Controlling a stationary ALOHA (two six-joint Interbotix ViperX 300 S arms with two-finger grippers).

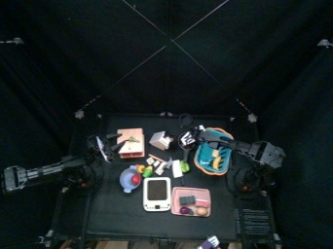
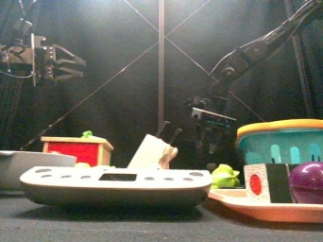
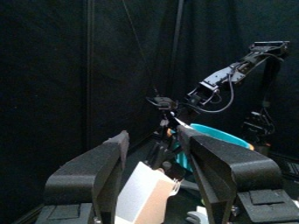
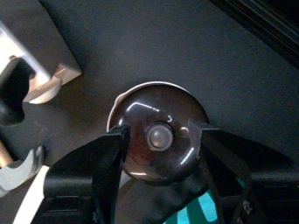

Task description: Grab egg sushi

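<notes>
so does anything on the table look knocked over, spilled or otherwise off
Nothing stands out. The toys sit crowded on the table, but the white scale, the pink tray and the teal basket all rest flat, with nothing visibly spilled. The small items are too tiny to judge individually.

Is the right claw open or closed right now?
Open. In its wrist view the right gripper has both jaws spread wide on either side of a round black object, not pinching it.

Clutter crowds the table [image 1: 97, 209]; the teal basket [image 1: 216, 148] flanks the right hand [image 1: 196, 137].
</notes>
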